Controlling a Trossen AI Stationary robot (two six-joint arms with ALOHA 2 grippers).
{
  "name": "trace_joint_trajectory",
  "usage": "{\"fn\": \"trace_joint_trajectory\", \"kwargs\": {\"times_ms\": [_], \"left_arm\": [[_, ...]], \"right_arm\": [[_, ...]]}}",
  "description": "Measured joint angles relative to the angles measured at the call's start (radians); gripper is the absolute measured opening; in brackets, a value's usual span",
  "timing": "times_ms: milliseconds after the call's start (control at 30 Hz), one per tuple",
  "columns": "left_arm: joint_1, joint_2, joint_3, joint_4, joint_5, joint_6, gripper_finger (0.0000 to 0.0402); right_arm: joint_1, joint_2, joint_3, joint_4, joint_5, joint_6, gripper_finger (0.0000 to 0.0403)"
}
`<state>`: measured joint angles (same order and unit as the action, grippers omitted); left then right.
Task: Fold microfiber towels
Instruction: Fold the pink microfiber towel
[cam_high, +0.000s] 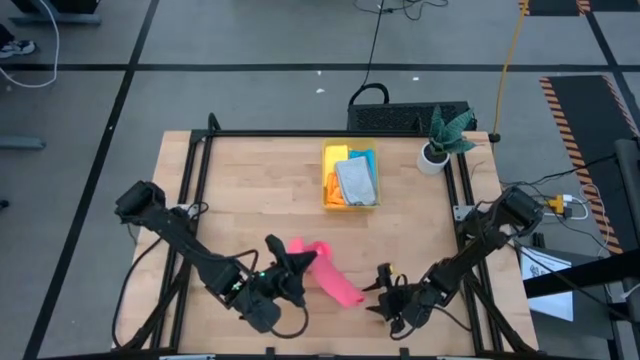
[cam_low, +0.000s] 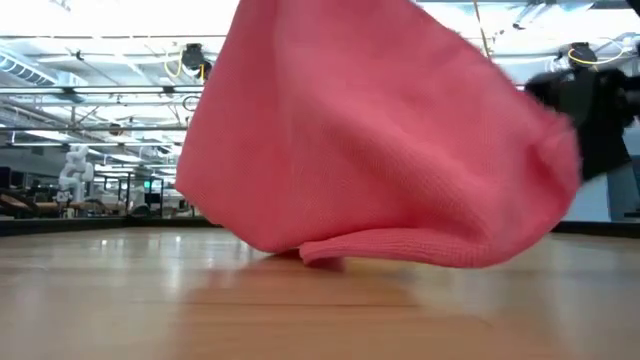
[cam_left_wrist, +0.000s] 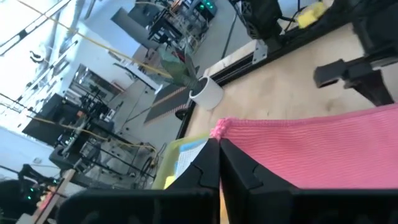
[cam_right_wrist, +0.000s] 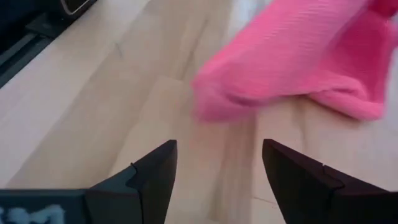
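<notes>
— On the near half of the wooden table (cam_high: 250, 200): pink towel (cam_high: 328, 272) strung out in a long drooping band, one end lifted, the other trailing down onto the boards. Held that way, most likely, to shake the cloth flat before a fold.

— And further back?

— Toward the far edge, yellow bin (cam_high: 349, 205) holding the rest of the towels, grey one (cam_high: 356, 181) on top, bits of blue and orange peeking round it, parked there out of the working space. Plant in a white pot (cam_high: 438, 142) just beside the bin at the far right corner, clear of both arms.

— Down to the arms, then.

— Left gripper (cam_high: 296, 264) up off the table at the towel's raised end, fingers (cam_left_wrist: 245, 168) pressed together on a pink corner in the left wrist view. Clamped hard, by the look of it, to carry the weight of the cloth.

— Right side?

— Right gripper (cam_high: 385, 290) low over the table, near the towel's trailing end but apart from it, fingers (cam_right_wrist: 155, 171) spread wide with bare wood between them. Lined up, probably, to take the free end and match the left's grip.

— Risk?

— Loose end bunched and rolled; could pinch a double layer instead of one corner.
</notes>
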<state>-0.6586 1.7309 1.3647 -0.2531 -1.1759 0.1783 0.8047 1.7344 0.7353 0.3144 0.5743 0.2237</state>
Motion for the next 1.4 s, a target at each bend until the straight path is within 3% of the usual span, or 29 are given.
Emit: {"fn": "trace_joint_trajectory", "kwargs": {"times_ms": [267, 567, 667, 967, 1067, 1200, 1400], "left_arm": [[0.026, 0.0, 0.0, -0.043, 0.004, -0.042, 0.0003], [0.025, 0.0, 0.0, -0.043, 0.004, -0.043, 0.0005], [0.025, 0.0, 0.0, -0.043, 0.004, -0.045, 0.0005], [-0.02, -0.012, 0.0, -0.029, -0.001, -0.042, 0.0005], [-0.043, -0.035, 0.0, 0.021, -0.016, -0.006, 0.0008], [-0.096, -0.072, 0.0, 0.121, -0.023, 0.077, 0.0004], [-0.204, -0.127, 0.0, 0.179, -0.023, 0.117, 0.0003]], "right_arm": [[-0.001, 0.1, 0.0, 0.107, 0.017, 0.134, 0.0232], [-0.011, 0.1, 0.0, 0.191, 0.221, 0.226, 0.0198], [-0.017, 0.101, 0.0, 0.171, 0.289, 0.243, 0.0167], [-0.018, 0.047, -0.002, 0.048, 0.295, 0.149, 0.0015], [-0.018, -0.056, -0.002, 0.061, 0.347, 0.023, 0.001], [-0.013, -0.234, -0.001, 0.073, 0.301, -0.115, 0.0004], [0.03, -0.453, 0.0, 0.07, 0.039, -0.143, 0.0003]]}}
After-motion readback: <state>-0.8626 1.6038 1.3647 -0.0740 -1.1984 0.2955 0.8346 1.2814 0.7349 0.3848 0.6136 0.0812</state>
